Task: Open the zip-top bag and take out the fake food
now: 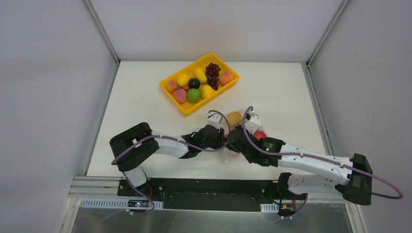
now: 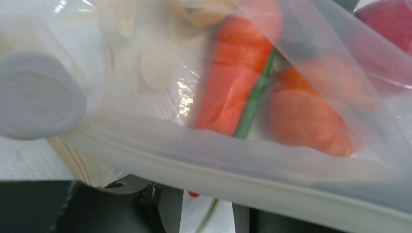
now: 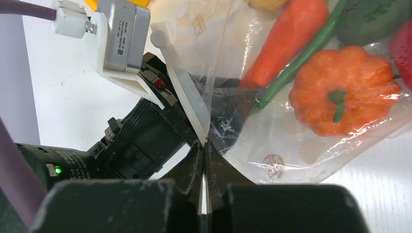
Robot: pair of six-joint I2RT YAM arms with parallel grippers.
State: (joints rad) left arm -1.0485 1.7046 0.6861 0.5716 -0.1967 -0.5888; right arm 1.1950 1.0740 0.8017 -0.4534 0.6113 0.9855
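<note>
The clear zip-top bag [image 1: 226, 155] lies at the table's near middle, and both grippers meet at its left edge. It holds fake food: an orange carrot [image 3: 286, 39], a green stem [image 3: 301, 53], an orange pumpkin-shaped piece [image 3: 345, 87], a dark green piece [image 3: 374, 19], a red ball [image 1: 260, 134] and a yellow-orange fruit [image 1: 234, 118]. My right gripper [image 3: 204, 145] is shut on the bag's film by the white zip strip [image 3: 187, 97]. My left gripper [image 2: 208, 213] shows a narrow gap between its fingers. The zip strip [image 2: 243, 170] lies across them and hides their tips.
A yellow tray [image 1: 214, 95] at the back middle holds several plastic fruits and a dark purple grape bunch [image 1: 212, 75]. White walls close in the table on the left, back and right. The arm bases stand at the near edge.
</note>
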